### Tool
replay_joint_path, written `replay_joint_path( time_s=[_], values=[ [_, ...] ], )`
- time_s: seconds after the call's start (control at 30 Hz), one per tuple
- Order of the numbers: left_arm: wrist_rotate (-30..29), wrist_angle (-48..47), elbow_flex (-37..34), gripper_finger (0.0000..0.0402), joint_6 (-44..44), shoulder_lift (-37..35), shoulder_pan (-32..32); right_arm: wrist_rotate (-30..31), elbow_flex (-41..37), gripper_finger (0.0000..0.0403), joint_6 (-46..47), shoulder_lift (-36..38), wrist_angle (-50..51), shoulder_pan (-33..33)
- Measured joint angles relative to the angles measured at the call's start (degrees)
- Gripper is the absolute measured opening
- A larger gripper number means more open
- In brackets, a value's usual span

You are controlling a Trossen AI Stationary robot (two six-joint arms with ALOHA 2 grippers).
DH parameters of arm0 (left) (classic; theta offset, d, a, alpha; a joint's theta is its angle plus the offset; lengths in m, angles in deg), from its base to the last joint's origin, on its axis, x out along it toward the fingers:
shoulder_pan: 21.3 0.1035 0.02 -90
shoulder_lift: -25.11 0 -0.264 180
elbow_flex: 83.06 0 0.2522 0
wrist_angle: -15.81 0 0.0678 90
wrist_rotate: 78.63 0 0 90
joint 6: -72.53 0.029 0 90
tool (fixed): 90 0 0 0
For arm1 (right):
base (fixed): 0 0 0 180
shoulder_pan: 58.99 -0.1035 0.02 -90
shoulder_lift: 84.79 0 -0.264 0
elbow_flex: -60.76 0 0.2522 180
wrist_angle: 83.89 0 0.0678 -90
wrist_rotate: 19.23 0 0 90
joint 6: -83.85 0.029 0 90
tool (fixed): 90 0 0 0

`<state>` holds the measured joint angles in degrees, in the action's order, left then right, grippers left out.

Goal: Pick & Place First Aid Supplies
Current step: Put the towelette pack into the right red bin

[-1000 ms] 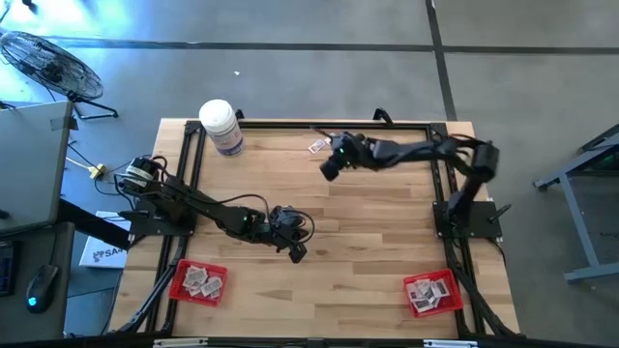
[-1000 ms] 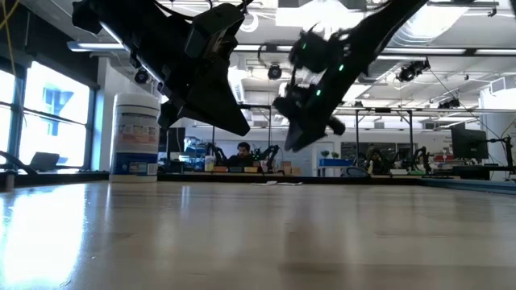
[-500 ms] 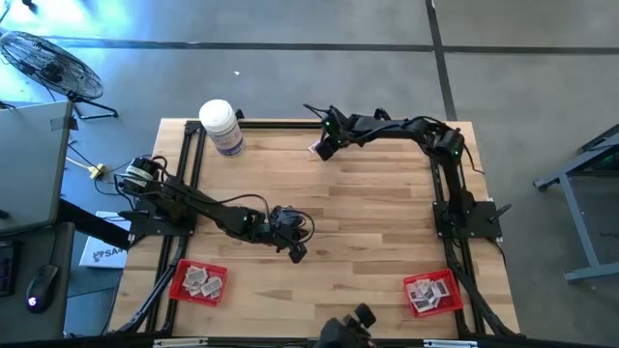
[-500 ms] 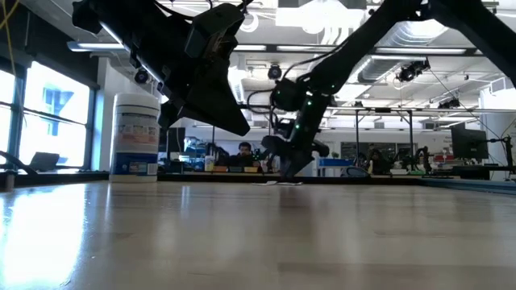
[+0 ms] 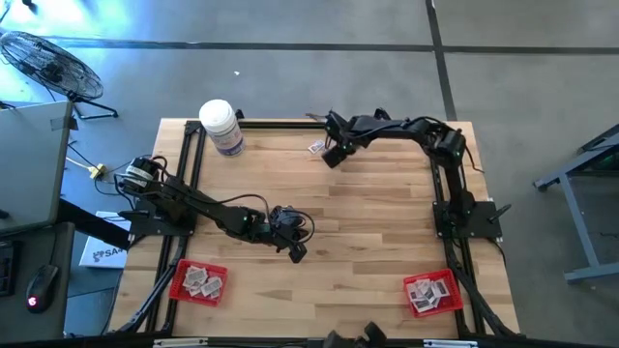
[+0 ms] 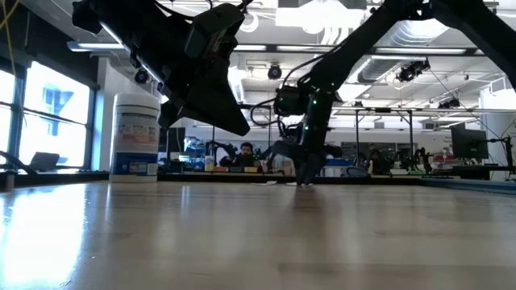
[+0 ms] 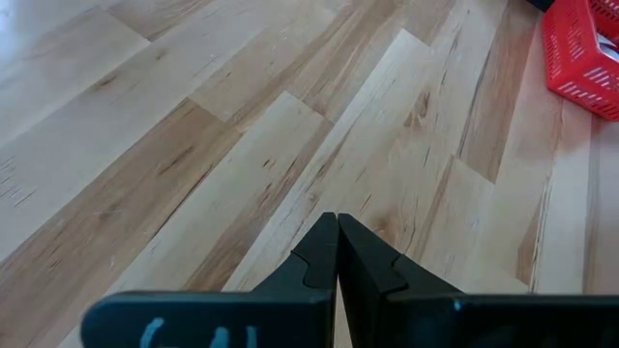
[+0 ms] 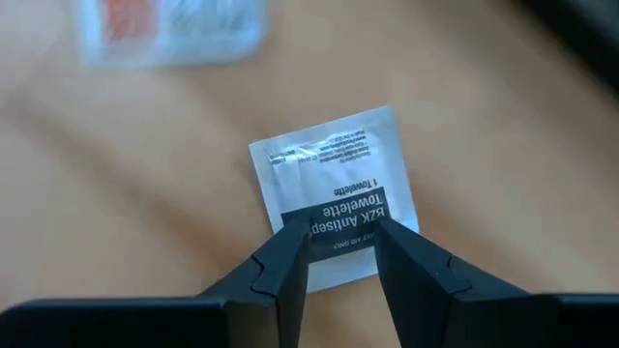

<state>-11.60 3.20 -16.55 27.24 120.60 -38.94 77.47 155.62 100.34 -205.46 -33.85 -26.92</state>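
Packet (image 8: 336, 196) between right gripper (image 8: 340, 253) fingers

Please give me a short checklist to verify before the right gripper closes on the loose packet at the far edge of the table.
1. Right gripper open: ok.
2. Packet lies between its fingers: ok, in the right wrist view.
3. Packet lies flat on the table: ok.
4. Fingertips low enough to pinch it: ok.
5. Left gripper shut and far from the packet, near the table's middle: ok.
6. Right red tray reachable for the drop: cannot tell.
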Motion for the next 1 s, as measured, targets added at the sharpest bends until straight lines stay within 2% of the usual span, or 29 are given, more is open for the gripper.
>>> replay_joint_path(
  time_s=[0.2, 0.4, 0.63, 0.73, 1.0],
  values=[
    [0.01, 0.0, 0.0, 0.0001, -0.01, 0.0, -0.01, -0.88, -0.02, 0.0114, 2.18, 0.03, 11.06, -6.92],
    [0.01, 0.0, 0.0, 0.0001, 0.01, 0.0, 0.0, -1.86, -0.17, 0.0114, 9.17, -0.05, 19.3, -16.94],
    [-0.01, 0.0, 0.0, 0.0001, 0.0, 0.0, -0.01, -9.74, -0.04, 0.0114, 34.75, -0.14, 21.98, -25.83],
    [-0.01, 0.0, 0.0, 0.0001, 0.01, 0.0, -0.01, -11.28, 2.17, 0.0114, 35.94, -0.33, 22.84, -28.03],
    [-0.01, 0.38, 0.0, 0.0001, -0.01, 0.0, 0.0, -8.96, 11.38, 0.0114, 36.1, 1.42, 37.68, -31.08]
  ],
)
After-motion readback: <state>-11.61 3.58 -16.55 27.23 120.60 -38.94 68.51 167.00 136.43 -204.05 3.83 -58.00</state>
